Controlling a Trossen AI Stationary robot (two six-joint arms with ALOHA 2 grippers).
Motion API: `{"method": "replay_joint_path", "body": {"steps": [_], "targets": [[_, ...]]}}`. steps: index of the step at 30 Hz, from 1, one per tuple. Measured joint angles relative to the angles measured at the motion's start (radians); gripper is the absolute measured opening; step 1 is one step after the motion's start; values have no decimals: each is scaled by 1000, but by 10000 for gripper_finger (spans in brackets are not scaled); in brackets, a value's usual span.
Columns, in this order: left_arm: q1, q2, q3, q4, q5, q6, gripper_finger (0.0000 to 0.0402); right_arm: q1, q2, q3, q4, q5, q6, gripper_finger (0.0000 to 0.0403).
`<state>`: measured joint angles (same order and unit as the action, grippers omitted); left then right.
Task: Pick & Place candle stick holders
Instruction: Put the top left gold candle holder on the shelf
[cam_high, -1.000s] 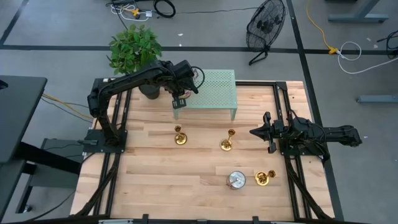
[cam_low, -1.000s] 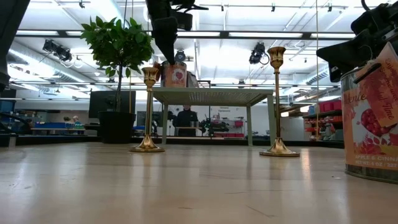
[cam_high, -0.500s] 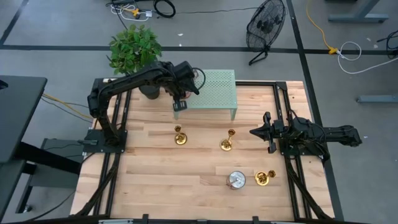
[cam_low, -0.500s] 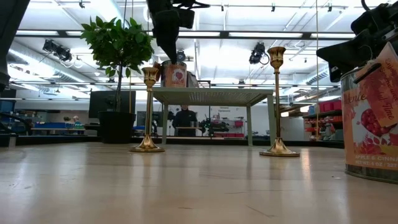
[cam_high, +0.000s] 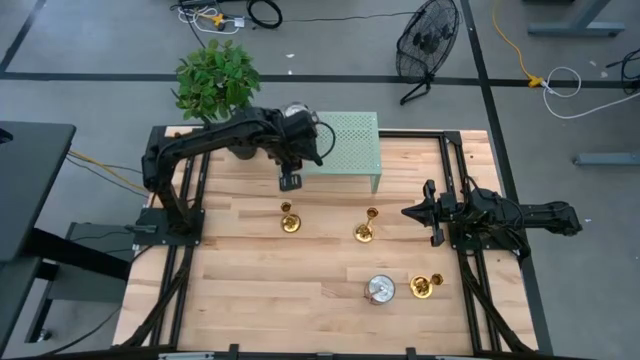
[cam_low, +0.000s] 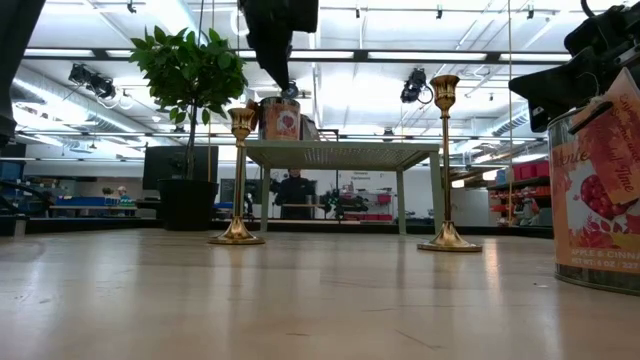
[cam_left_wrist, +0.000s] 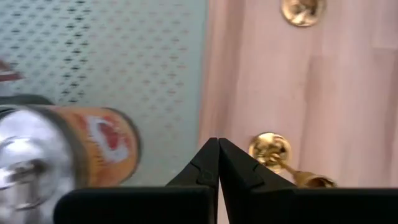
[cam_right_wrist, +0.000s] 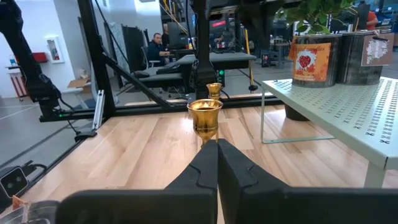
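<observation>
At twelve o'clock on the table (cam_high: 250, 290), the left gripper (cam_high: 290, 181) is hanging over the front edge of the green shelf (cam_high: 350, 145), its fingers pressed together on nothing. A tin (cam_left_wrist: 68, 146) is standing on that shelf just beside it. Below the gripper, toward six o'clock, one holder (cam_high: 289, 219) is standing upright; a second holder (cam_high: 366, 229) is standing at its three o'clock, near the middle. The third holder (cam_high: 425, 286) is standing at five o'clock, just beside another tin (cam_high: 380, 290). At three o'clock the right gripper (cam_high: 408, 212) is waiting, closed and empty, pointing toward the second holder.
</observation>
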<state>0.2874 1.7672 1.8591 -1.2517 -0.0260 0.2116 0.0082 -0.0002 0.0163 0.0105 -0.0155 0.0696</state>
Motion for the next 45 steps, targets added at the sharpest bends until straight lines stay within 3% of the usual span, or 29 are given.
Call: {"method": "replay_joint_path", "body": {"steps": [26,37,45], "targets": [[-207,-62,2,-144,-14,-51,14,0,0,0,0,0,0,3],[-249,-62,2,-167,-14,-140,14,0,0,0,1,0,0,3],[-252,-77,-2,-211,-17,-112,14,0,0,0,1,0,0,3]]}}
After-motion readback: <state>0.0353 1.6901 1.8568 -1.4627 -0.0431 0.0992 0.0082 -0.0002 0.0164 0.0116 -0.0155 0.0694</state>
